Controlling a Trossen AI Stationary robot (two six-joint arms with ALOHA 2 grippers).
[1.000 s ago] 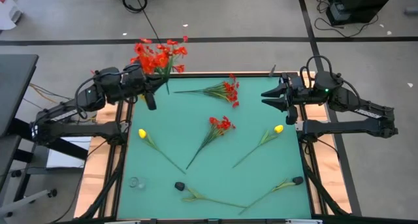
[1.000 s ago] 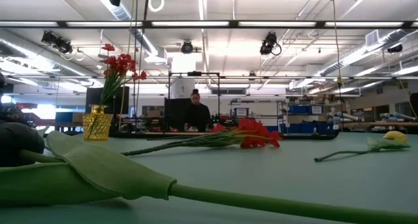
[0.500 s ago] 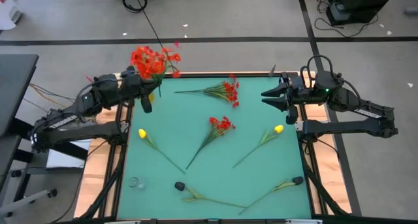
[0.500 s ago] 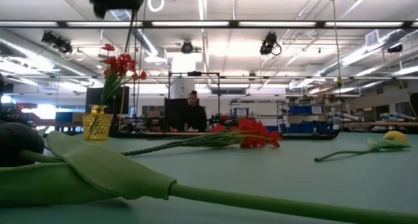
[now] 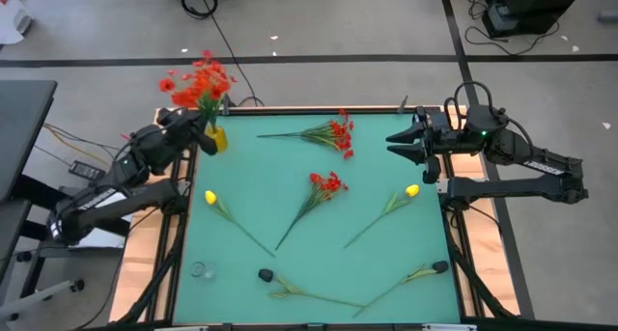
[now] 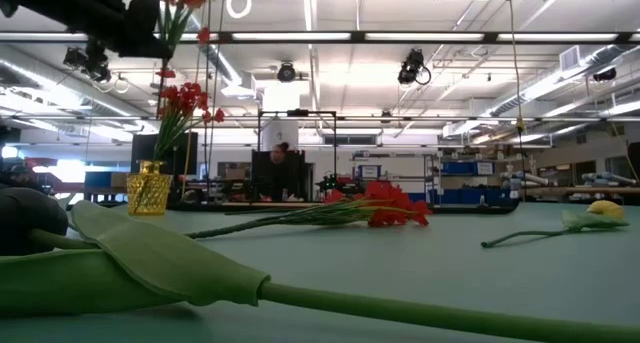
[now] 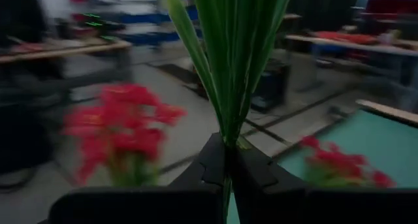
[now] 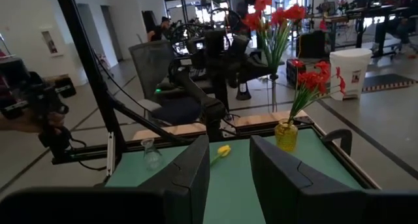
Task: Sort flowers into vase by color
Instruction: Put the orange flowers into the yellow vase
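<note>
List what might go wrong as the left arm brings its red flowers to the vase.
1. The yellow vase is small, sits at the table's far left corner and already holds a red spray; the incoming stems may tip it.
2. The left gripper pinches the red flowers low on their stems, so the heads may sway and miss the narrow mouth.
3. The two sprays may tangle.

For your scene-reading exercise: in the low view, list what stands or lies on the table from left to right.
yellow vase holding red flowers → red flower spray lying flat → yellow tulip
</note>
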